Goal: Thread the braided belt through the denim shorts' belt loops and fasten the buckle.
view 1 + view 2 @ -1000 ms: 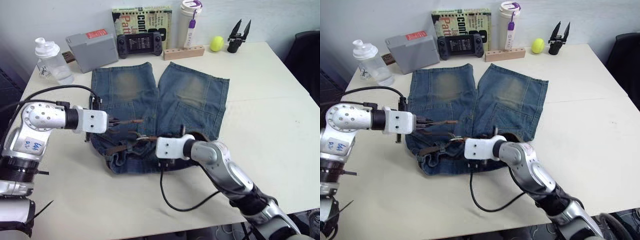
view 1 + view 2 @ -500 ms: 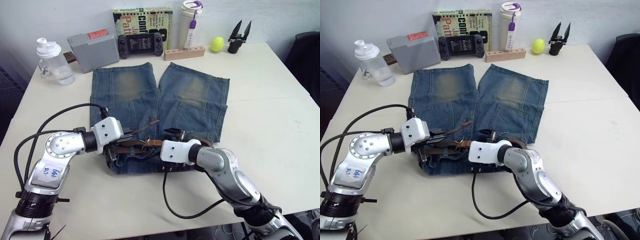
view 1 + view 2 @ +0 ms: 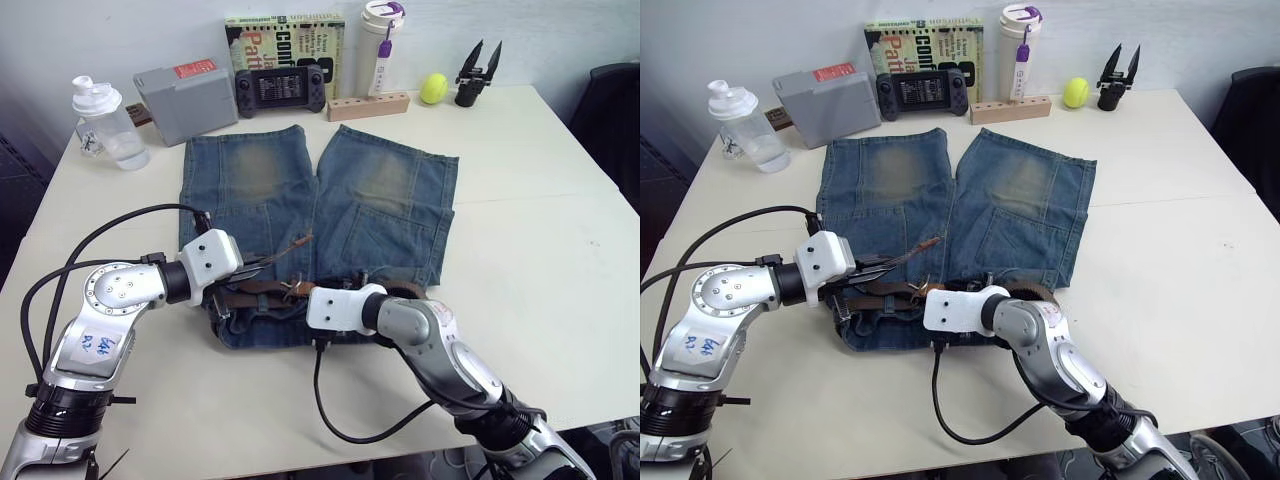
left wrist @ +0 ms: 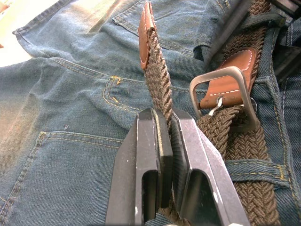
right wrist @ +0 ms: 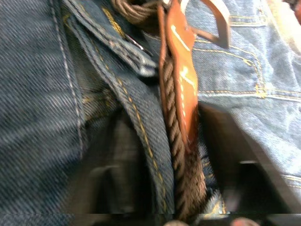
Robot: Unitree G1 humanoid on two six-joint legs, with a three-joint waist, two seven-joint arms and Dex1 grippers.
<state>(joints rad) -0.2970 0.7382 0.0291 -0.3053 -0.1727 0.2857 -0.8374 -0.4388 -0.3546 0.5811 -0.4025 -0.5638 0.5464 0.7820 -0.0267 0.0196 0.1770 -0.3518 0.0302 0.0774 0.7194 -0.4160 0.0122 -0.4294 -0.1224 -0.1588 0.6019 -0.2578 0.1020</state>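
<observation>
Wide bare counter (image 3: 540, 250) toward the right edge, far edge crowded by bottle (image 3: 105, 122), grey box (image 3: 185, 98), game console (image 3: 279, 88), tumbler (image 3: 381, 48), tennis ball (image 3: 433, 88)

I work at what looks like a lab or office test bench: a plain cream counter (image 3: 540, 230) pushed against a bare pale wall. Along its far edge stand a grey box (image 3: 185, 98), a handheld game console (image 3: 279, 88), a book (image 3: 285, 40), a tumbler (image 3: 381, 45), a shaker bottle (image 3: 105, 120), a tennis ball (image 3: 433, 88) and a spare black gripper (image 3: 476, 72).
</observation>
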